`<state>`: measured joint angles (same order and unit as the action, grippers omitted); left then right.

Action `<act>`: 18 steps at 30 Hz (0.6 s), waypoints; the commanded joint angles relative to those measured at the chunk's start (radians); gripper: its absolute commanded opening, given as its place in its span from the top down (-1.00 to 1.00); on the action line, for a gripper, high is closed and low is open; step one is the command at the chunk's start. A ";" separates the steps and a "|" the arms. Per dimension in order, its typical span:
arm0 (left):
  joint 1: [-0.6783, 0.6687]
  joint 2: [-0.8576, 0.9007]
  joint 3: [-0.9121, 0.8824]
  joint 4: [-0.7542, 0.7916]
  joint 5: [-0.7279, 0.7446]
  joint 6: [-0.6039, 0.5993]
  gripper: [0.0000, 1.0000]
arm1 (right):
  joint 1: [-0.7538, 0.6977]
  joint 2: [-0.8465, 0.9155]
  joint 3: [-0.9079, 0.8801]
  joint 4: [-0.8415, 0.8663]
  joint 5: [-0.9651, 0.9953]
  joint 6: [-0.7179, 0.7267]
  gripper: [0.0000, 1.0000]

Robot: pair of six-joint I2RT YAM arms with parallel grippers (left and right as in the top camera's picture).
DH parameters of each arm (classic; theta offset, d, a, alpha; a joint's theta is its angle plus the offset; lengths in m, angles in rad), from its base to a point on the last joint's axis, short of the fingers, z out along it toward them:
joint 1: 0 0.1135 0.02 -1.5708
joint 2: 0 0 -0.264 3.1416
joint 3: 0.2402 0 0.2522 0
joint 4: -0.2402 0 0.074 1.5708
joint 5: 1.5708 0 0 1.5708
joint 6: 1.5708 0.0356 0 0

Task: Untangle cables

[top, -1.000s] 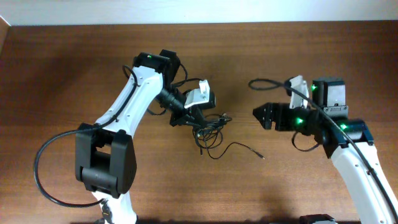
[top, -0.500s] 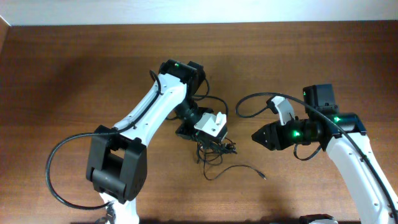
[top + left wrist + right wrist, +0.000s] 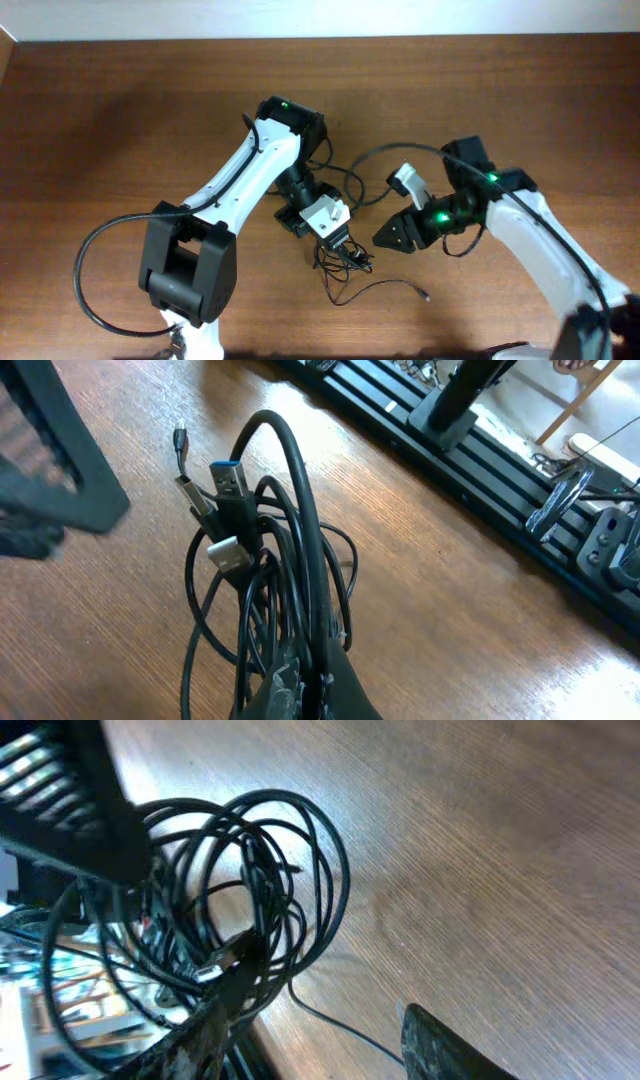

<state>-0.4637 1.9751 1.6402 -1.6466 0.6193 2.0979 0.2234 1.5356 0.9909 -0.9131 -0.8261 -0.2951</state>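
Observation:
The cables (image 3: 345, 262) are a tangle of thin black cords in the middle of the table, with one loose end trailing right to a small plug (image 3: 426, 296). My left gripper (image 3: 337, 243) is shut on the tangle from above. In the left wrist view the bundle (image 3: 275, 560) rises from between the fingers (image 3: 345, 695), with a blue-tipped USB plug (image 3: 228, 478) and a silvery plug (image 3: 226, 550) at its top. My right gripper (image 3: 384, 238) points left, just right of the tangle. Its jaws (image 3: 320, 1050) stand open beside the loops (image 3: 250, 880), and one thin cord (image 3: 340, 1025) runs between them.
The right arm's thick black cable (image 3: 372, 158) arcs over the table behind the grippers. The left arm's cable loop (image 3: 75, 270) hangs at the front left. In the left wrist view, black rails and stand bases (image 3: 470, 450) line the table's far side.
The left arm has swung toward the front centre, carrying the tangle with it. The right gripper has come left and forward, up to the tangle's right side.

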 commanded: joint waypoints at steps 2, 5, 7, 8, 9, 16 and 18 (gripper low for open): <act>0.015 -0.007 0.001 0.011 0.002 0.110 1.00 | 0.006 0.137 0.000 0.053 -0.128 0.029 -0.11; 0.015 -0.007 0.001 0.018 0.002 0.110 1.00 | 0.007 0.250 0.000 0.116 -0.295 0.072 -0.10; 0.015 -0.007 0.001 0.018 0.002 0.110 1.00 | 0.016 0.287 0.000 0.118 -0.304 0.071 -0.09; 0.015 -0.007 0.001 0.018 0.002 0.110 1.00 | 0.025 0.291 0.000 0.118 -0.303 0.071 -0.06; 0.015 -0.007 0.001 0.018 0.002 0.110 1.00 | 0.034 0.291 0.000 0.126 -0.303 0.072 -0.03; 0.015 -0.007 0.001 0.017 0.002 0.110 1.00 | 0.113 0.291 0.000 0.213 -0.082 0.238 0.43; 0.015 -0.007 0.000 0.013 0.002 0.110 1.00 | 0.103 0.290 0.003 0.233 -0.028 0.299 0.62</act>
<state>-0.4522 1.9751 1.6402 -1.6272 0.6006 2.0979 0.3248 1.8191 0.9909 -0.6964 -0.9588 -0.0711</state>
